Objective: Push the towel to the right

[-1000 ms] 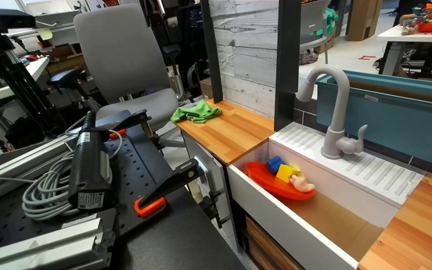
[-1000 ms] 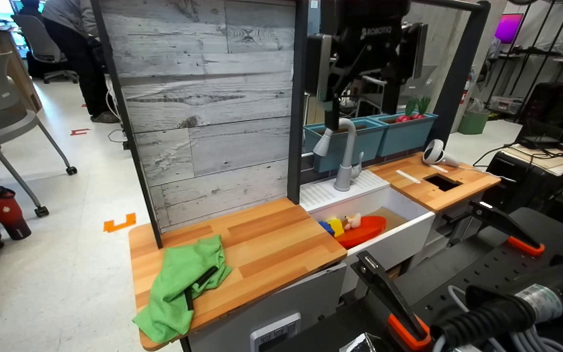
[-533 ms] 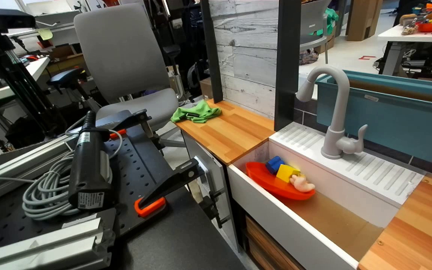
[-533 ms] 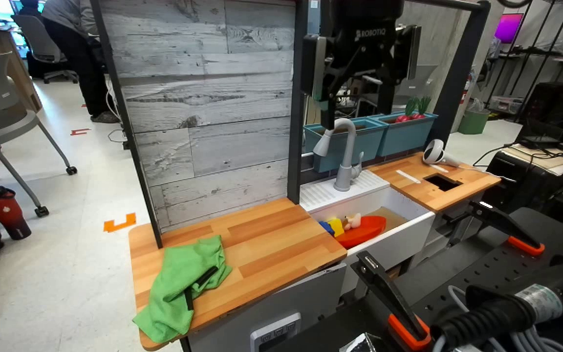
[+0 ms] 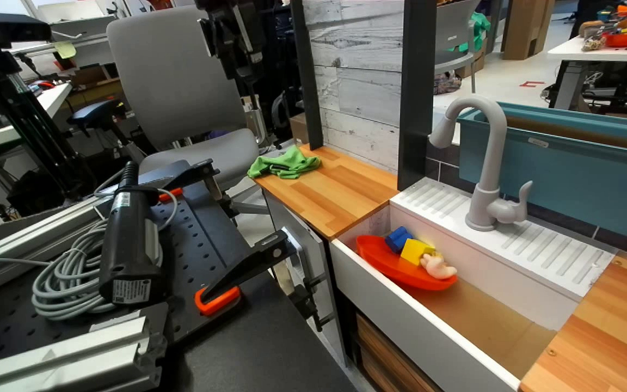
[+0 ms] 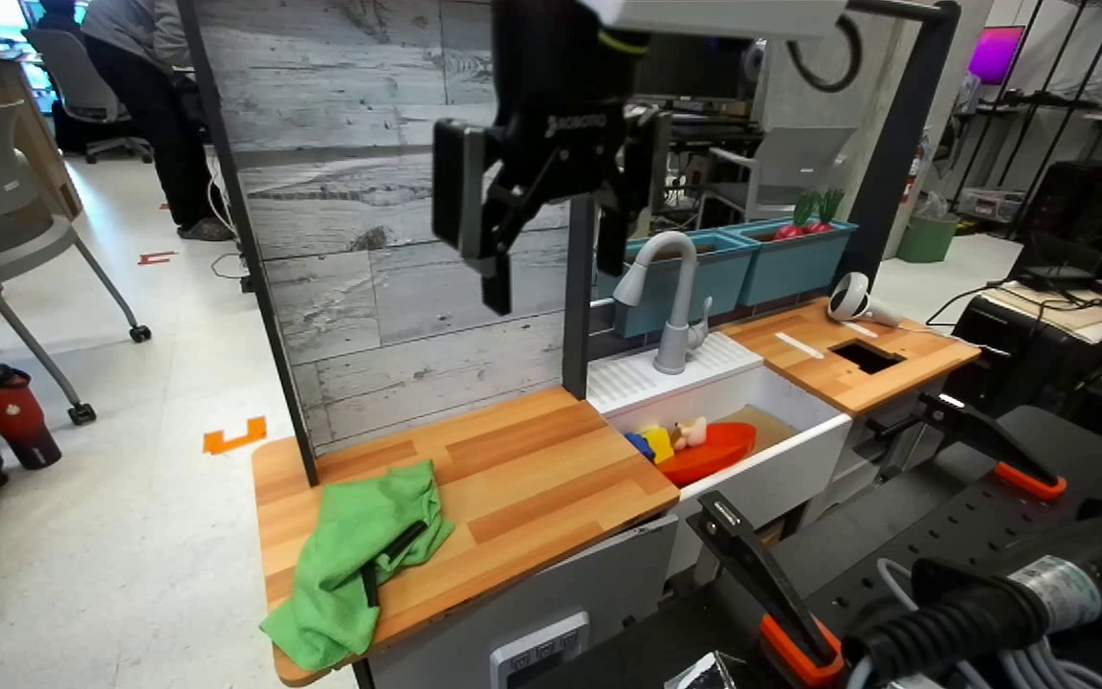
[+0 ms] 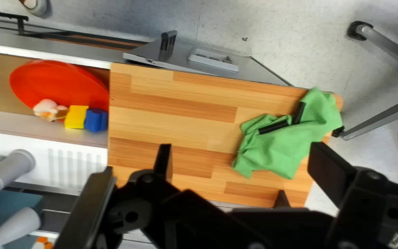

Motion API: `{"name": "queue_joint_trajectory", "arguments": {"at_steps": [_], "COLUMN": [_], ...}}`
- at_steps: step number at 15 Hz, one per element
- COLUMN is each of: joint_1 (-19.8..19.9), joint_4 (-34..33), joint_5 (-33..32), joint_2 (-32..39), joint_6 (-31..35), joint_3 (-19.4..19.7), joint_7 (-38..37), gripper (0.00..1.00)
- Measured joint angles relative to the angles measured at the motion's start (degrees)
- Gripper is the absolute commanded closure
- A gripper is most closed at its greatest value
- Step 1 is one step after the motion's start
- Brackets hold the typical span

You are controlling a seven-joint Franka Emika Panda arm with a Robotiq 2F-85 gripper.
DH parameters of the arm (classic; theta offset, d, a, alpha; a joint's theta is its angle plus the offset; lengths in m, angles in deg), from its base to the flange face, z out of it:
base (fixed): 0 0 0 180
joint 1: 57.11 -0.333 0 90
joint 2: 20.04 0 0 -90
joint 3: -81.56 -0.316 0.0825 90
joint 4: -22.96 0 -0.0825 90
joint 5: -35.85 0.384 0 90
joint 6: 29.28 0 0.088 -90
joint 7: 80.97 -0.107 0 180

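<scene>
Gripper: in mid-air above the wooden counter, seen against the plank panel in an exterior view. Jaws spread wide apart; the wrist view agrees.

Towel: green, crumpled, lying on the counter at the end away from the sink, well apart from the gripper. Its edge reaches slightly past the counter's end. 2 black strips lie on the towel, at an angle to each other.

Sink: white, containing 1 orange-red dish. At the dish's rim, in a row, are 1 yellow block, 1 blue block and 1 pale toy; whether these bear on the dish or on the sink floor cannot be told.

Grey tap: upright on the ribbed ledge behind the sink. Beyond it, 2 teal planters in line; red vegetables with green tops show in 1 of them.

Surroundings: 2 black clamps with orange ends at the edge of the dark bench. Grey chair beyond the towel's end of the counter.
</scene>
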Motion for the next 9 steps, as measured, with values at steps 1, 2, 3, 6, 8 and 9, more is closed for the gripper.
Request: {"name": "queue_joint_trajectory", "arguments": {"at_steps": [1, 2, 3, 6, 8, 9], "joint_1": [-1.0, -2.0, -2.7, -4.2, -5.0, -5.5], "joint_4": [-1.8, -3.8, -5.9, -12.4, -17.3, -19.8], "joint_5": [0.5, 0.7, 0.8, 1.3, 1.9, 2.0], "joint_2": [2.5, 5.0, 7.6, 15.4, 21.0, 23.7], "joint_6": [0.4, 0.6, 0.6, 0.6, 0.5, 0.5], "joint_3": [-0.1, -0.1, -0.1, 0.1, 0.3, 0.5], "joint_7": [0.9, 1.4, 1.8, 3.2, 4.6, 4.9], "gripper": [0.00, 0.00, 0.00, 0.00, 0.00, 0.00]}}
